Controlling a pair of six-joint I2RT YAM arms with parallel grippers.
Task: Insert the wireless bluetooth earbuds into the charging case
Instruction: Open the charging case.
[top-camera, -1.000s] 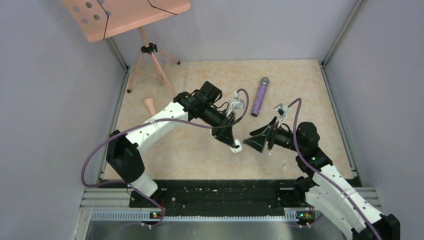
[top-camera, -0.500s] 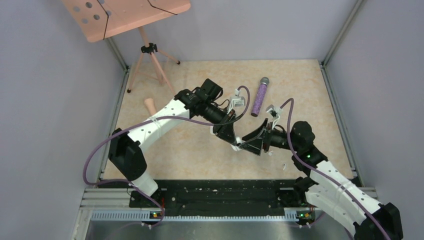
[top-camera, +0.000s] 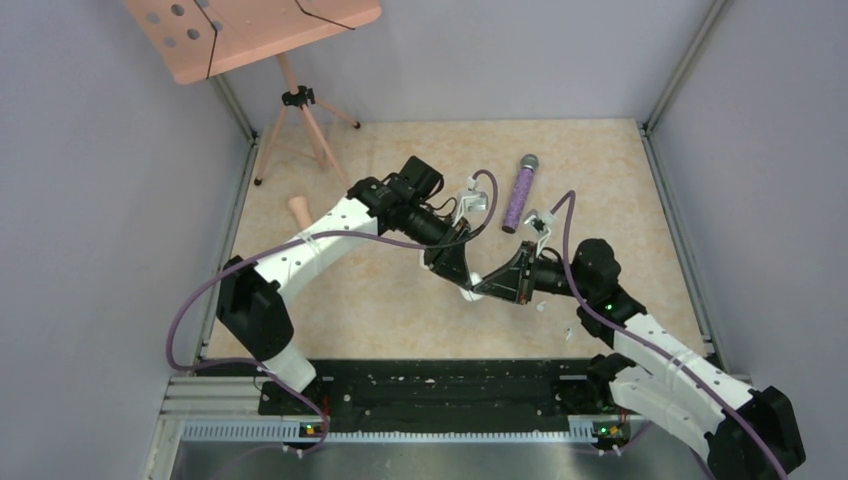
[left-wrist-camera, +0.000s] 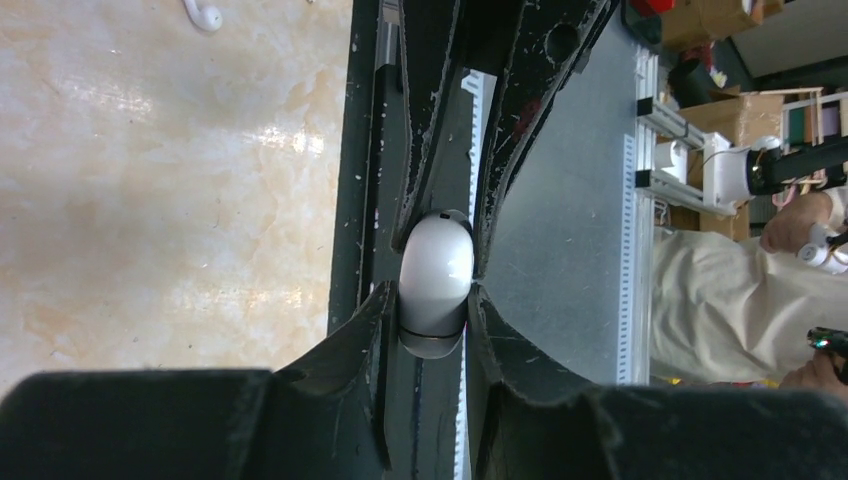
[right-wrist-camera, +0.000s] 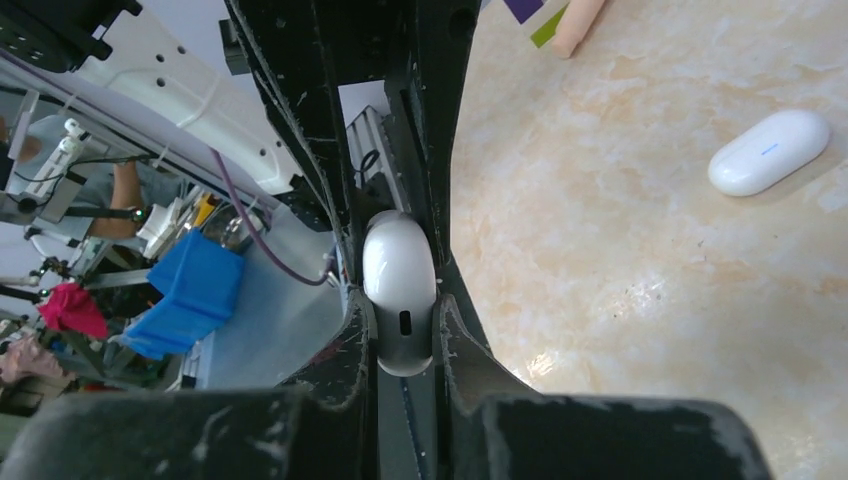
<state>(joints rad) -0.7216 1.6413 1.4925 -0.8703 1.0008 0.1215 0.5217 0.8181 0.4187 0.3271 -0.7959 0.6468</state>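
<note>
Nearest to you, both hands meet over the middle of the surface (top-camera: 400, 320) on one white charging case (left-wrist-camera: 436, 262).

The left hand (left-wrist-camera: 433, 300) is closed narrow, with its pads pressed on two opposite sides of the case. The right hand (right-wrist-camera: 402, 305) grips the same case from the opposite end. Its fingers touch both sides at the end that carries the small port.

Read this two-ended grip as passing the case from the left hand to the right. A seam line shows, and the case appears shut. Treat the loading step as not yet done.

One white earbud (left-wrist-camera: 203, 14) lies on the surface at the upper left of the left wrist view. A second white case (right-wrist-camera: 768, 152) lies closed at the upper right of the right wrist view.

Farthest off, the purple microphone (top-camera: 519, 193) lies apart from both hands.
</note>
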